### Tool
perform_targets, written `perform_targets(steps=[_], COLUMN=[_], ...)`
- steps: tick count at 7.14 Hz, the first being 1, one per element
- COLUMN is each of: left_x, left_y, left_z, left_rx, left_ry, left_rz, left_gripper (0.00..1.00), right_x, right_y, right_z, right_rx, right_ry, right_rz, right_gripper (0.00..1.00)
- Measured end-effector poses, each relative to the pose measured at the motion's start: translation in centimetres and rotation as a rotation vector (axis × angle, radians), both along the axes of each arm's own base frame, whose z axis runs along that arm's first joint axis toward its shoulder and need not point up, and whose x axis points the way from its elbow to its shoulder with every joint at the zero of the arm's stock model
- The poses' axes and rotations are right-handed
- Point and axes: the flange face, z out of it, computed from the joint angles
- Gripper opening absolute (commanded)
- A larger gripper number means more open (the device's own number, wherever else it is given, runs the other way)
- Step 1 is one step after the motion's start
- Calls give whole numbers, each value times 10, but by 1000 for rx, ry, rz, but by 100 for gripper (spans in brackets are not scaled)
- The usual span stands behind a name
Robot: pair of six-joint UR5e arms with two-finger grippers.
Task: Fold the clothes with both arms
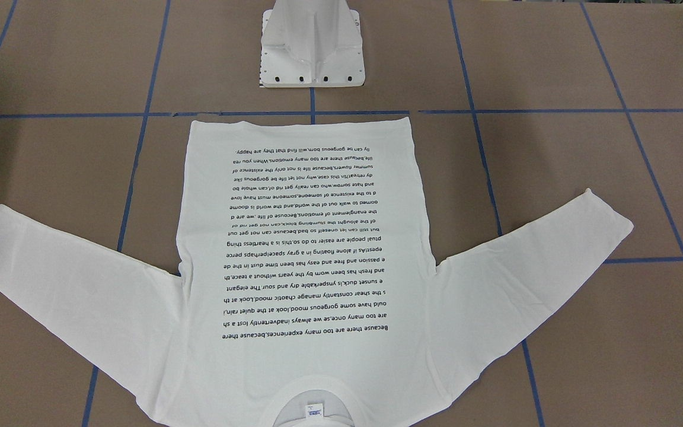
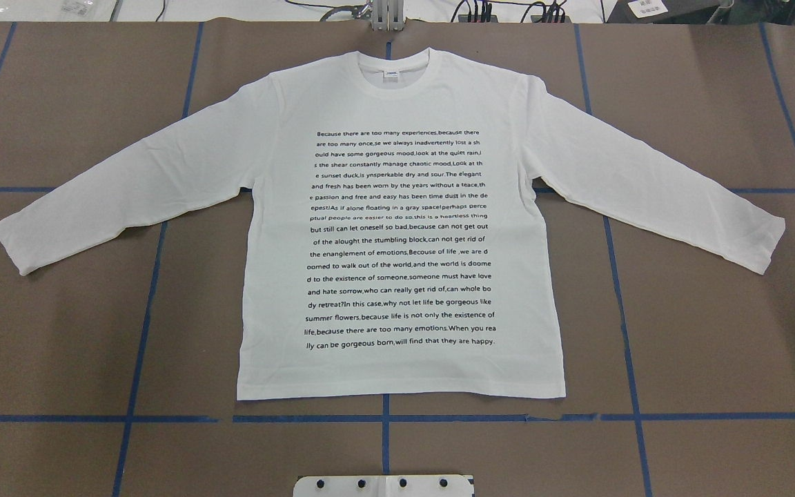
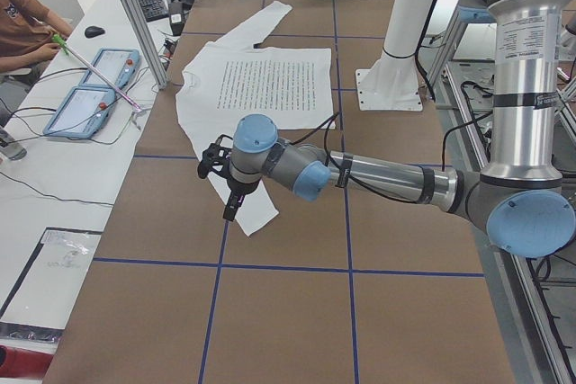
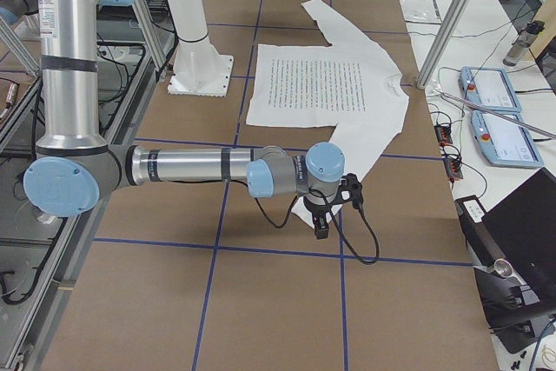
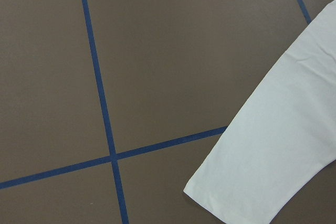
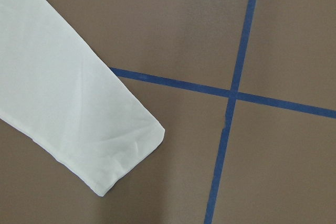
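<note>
Overhead and front cameras face each other over the shirt [image 2: 397,228]; wrist cameras apparently point downward.

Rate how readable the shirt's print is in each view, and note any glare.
Overhead: print on the shirt sharp, evenly lit, no glare. Front-facing: upside down, still readable. Side views: too small to read. Wrist views: only plain sleeves, in focus.

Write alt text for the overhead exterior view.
A white long-sleeved T-shirt lies flat on a brown table gridded with blue tape, black text side up, collar at the top, sleeves spread to both sides. No arm shows; a white base plate peeks in below.
</note>
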Motion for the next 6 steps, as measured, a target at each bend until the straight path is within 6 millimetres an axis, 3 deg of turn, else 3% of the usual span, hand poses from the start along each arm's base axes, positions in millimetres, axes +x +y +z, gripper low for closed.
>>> perform_targets(steps=[3, 4, 6], left_x=[2, 2, 2], left_y=[2, 4, 5], left_z=[-10, -16, -23], left_rx=[14, 23, 35], left_ry=[26, 33, 37], left_rz=[11, 14, 14], left_gripper=[100, 100, 100], right_x=[-27, -49, -96], right_y=[1, 3, 15], right_z=[-5, -10, -15], right_rx=[-93, -143, -247], right_ry=[-18, -36, -84], right_rz=[56, 112, 229], right_gripper=[99, 94, 94])
